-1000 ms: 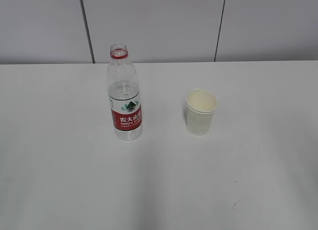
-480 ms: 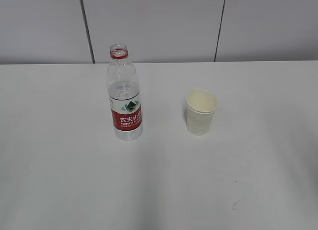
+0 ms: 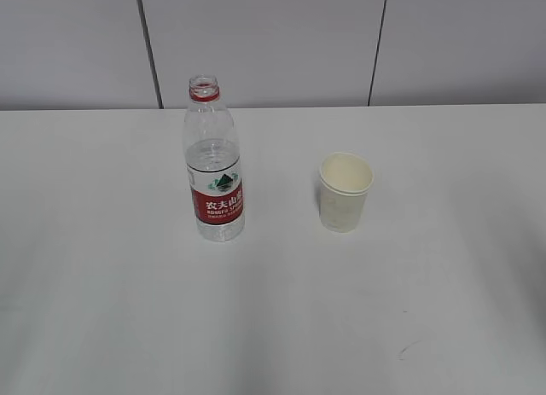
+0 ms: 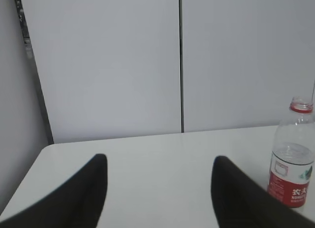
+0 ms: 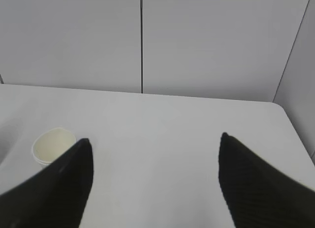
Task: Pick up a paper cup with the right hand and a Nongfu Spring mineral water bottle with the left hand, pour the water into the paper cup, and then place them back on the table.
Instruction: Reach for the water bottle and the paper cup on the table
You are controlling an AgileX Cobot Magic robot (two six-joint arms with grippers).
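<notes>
**On the table: bottle and cup standing, both hands spread and empty**

On the white table (image 3: 102,310), upright and uncapped: bottle (image 3: 213,160), left of centre in the exterior view. Red neck ring, red-and-white label low on the body, water (image 3: 212,156) reaching roughly the shoulder. To its right, well apart: cup (image 3: 345,191), upright, mouth open, cream inside, contents not discernible. Near the front right edge, a small dark scuff (image 3: 408,350). Behind it all, grey wall panels (image 3: 264,41) with dark vertical seams.

No arm or gripper anywhere in the exterior view.

From the left wrist: left hand (image 4: 160,191) held well above the table's near left corner, fingers (image 4: 91,188) spread wide, nothing between them but bare tabletop. Bottle (image 4: 293,154) off to the right of the gap, beyond the right finger, untouched and partly hidden by it at the base.

From the right wrist: right hand (image 5: 155,176) likewise spread wide, fingers (image 5: 246,183) far apart, gripping nothing. Cup (image 5: 53,146) at the far left, outside the gap, just past the tip of the left finger (image 5: 64,188) and partly covered by it. No contact visible between hand and cup.
</notes>
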